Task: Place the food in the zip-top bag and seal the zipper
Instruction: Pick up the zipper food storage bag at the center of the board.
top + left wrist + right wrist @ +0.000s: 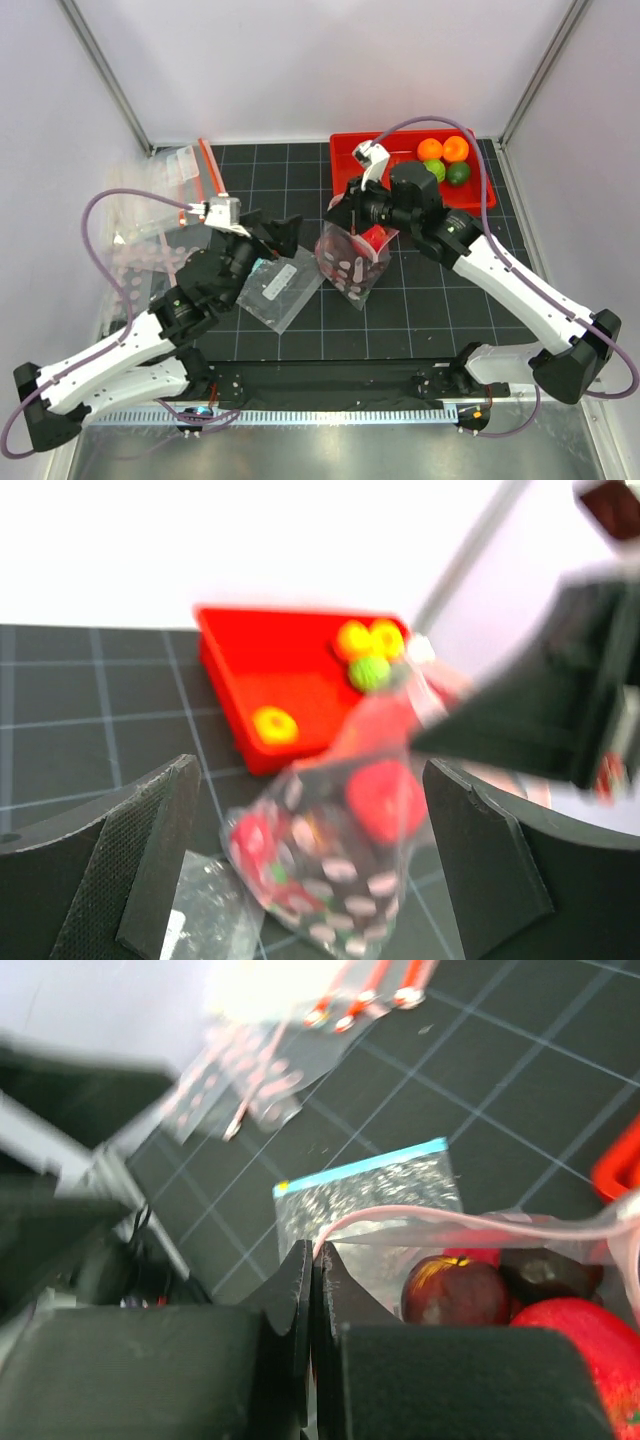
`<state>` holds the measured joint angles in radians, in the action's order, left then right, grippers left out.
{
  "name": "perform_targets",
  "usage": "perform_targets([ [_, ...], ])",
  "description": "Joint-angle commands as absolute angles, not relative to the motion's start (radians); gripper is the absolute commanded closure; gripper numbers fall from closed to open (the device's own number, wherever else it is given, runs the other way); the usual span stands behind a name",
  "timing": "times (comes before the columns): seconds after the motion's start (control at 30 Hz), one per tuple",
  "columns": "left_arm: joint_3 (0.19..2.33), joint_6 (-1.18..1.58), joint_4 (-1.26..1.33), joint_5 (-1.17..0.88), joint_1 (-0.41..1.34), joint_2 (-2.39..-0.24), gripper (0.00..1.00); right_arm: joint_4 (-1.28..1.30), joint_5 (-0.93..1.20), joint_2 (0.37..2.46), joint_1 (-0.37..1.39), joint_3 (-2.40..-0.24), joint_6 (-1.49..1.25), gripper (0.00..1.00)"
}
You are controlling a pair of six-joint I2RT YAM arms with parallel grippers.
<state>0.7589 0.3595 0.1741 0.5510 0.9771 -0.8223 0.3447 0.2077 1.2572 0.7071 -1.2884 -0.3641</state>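
Note:
The dotted zip-top bag (350, 262) hangs upright at the table's middle, held at its mouth by my right gripper (352, 218). In the right wrist view the right gripper (318, 1255) is shut on the pink zipper strip (450, 1220). Inside the bag are a red round fruit (455, 1290), a dark fruit (545, 1275) and a pink-red piece (590, 1350). My left gripper (290, 234) is open just left of the bag. In the left wrist view the left gripper (310, 772) has the bag (330, 870) beyond its open fingertips without touching; the red fruit (385, 798) shows through.
A plain clear bag with a teal strip and white label (280, 290) lies under the left gripper and shows in the right wrist view (370, 1195). A red tray (360, 160) at the back right holds orange and green fruits (444, 158). Spare bags (185, 172) lie at the far left.

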Motion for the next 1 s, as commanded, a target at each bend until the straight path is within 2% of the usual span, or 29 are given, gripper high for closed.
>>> perform_targets([
  [0.0,0.746,0.385,0.149,0.635,0.947,-0.762,0.02,0.323,0.429,1.224,0.738,-1.333,-0.186,0.99],
  [0.1,0.770,0.413,0.089,0.586,0.882,-0.756,0.01,0.363,0.489,1.210,0.755,-1.347,-0.104,0.99],
  [0.27,0.824,0.495,0.028,0.321,0.726,-0.842,0.01,0.374,0.561,1.178,0.779,-1.324,-0.054,0.99],
  [0.47,0.801,0.492,0.130,0.102,0.715,-0.848,0.00,0.370,0.560,1.164,0.788,-1.295,-0.028,0.99],
  [0.7,0.828,0.483,0.138,0.003,0.715,-0.867,0.00,0.379,0.552,1.175,0.798,-1.284,-0.005,0.99],
  [0.97,0.893,0.517,0.114,-0.158,0.715,-1.003,0.00,0.383,0.534,1.200,0.807,-1.289,0.020,0.99],
])
